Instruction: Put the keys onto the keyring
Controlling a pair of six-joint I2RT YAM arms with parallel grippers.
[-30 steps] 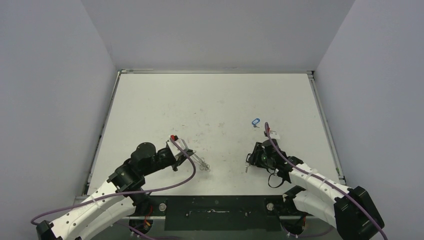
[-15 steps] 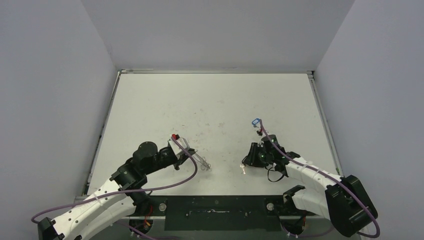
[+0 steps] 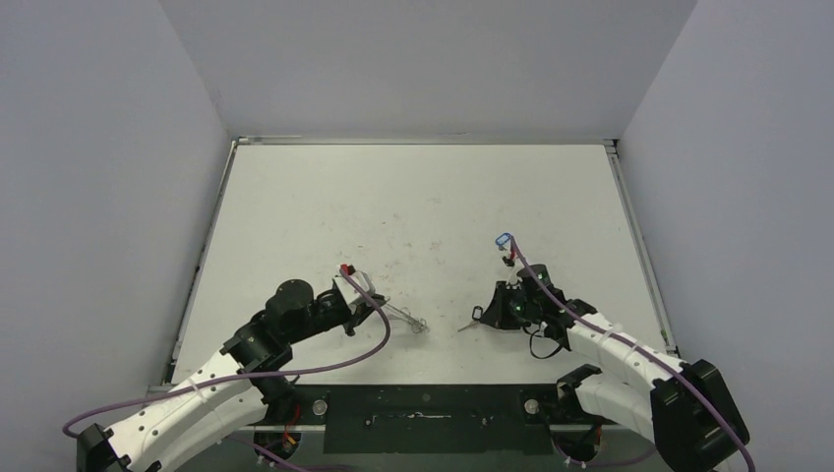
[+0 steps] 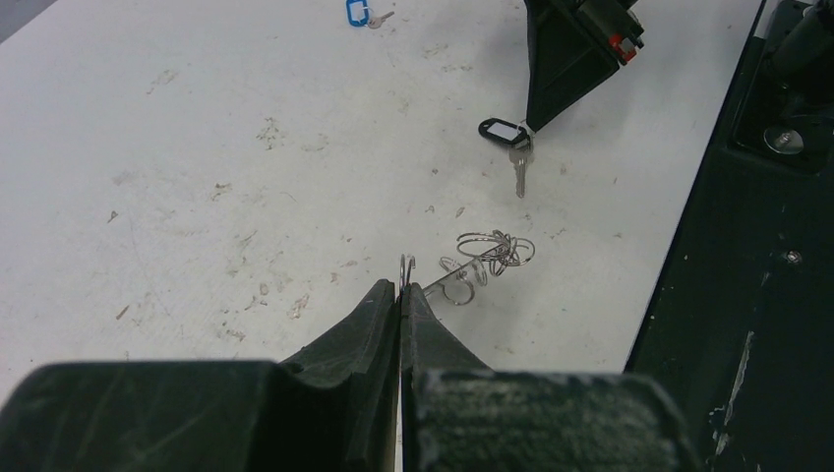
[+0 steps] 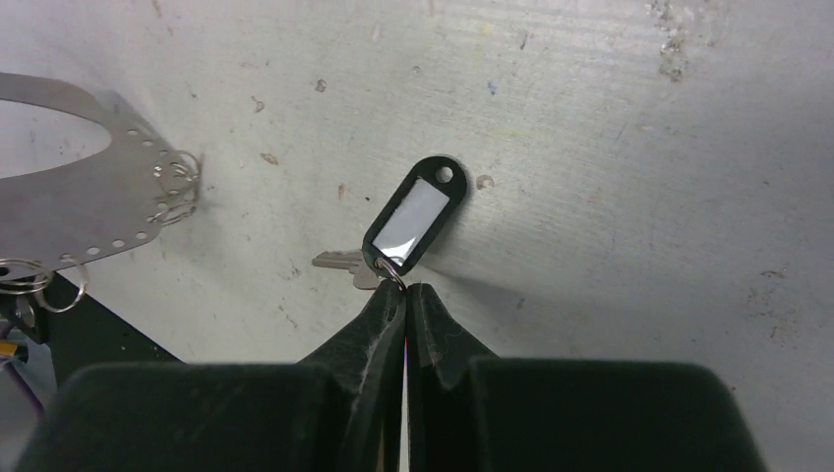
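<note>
White arm links [image 3: 177,418], black joints [image 3: 290,295], purple cables [image 3: 387,329], black wedge-shaped end effector fingers [image 4: 379,315], small red tabs [image 3: 344,267]

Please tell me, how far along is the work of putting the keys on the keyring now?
Nothing is done yet: no key hangs on the keyring. In hand: the left gripper is shut on the keyring's edge, and the right gripper is shut on the small ring of the black-tagged key. Left: threading that key, then the blue-tagged key, which lies alone on the table.
</note>
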